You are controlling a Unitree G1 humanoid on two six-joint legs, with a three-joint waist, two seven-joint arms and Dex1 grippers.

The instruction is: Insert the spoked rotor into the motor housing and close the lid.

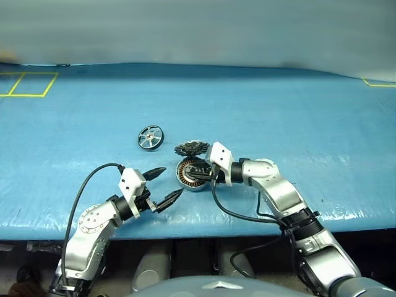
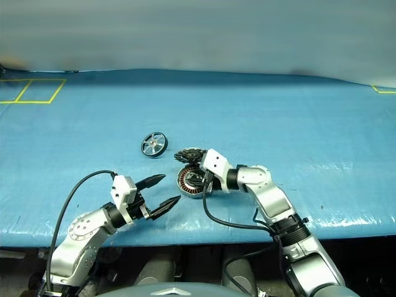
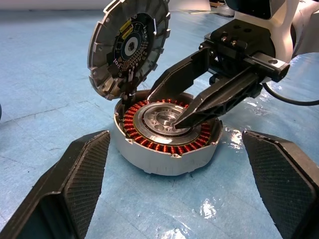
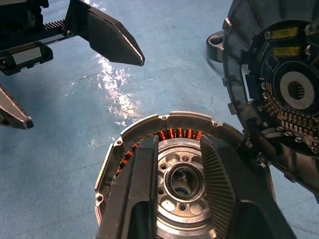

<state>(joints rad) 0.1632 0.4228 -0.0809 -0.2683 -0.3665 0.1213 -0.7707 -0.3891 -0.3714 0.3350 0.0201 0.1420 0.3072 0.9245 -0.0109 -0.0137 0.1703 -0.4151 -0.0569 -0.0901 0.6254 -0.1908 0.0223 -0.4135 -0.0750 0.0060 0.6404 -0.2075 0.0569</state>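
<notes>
The motor housing (image 1: pixel 191 175) lies open near the table's front, its copper windings (image 3: pixel 149 144) ringing a silver centre (image 4: pixel 182 181). The lid (image 1: pixel 190 148) stands tilted up at the housing's far side, with its ribbed face and circuit board (image 3: pixel 130 42) showing. The spoked rotor (image 1: pixel 150 137) leans on its rim, alone, to the left behind the housing. My right gripper (image 4: pixel 179 144) reaches into the housing from the right. Its fingers (image 3: pixel 214 99) are narrowly parted over the silver centre and hold nothing. My left gripper (image 1: pixel 172 180) is wide open just left of the housing, pointing at it.
The blue table cover (image 1: pixel 297 124) stretches far back and to both sides. Yellow tape squares mark its far left (image 1: pixel 28 84) and far right (image 1: pixel 378 82) corners. The table's front edge (image 1: pixel 204 226) runs close below the housing. A black cable (image 1: pixel 232 213) hangs from my right wrist.
</notes>
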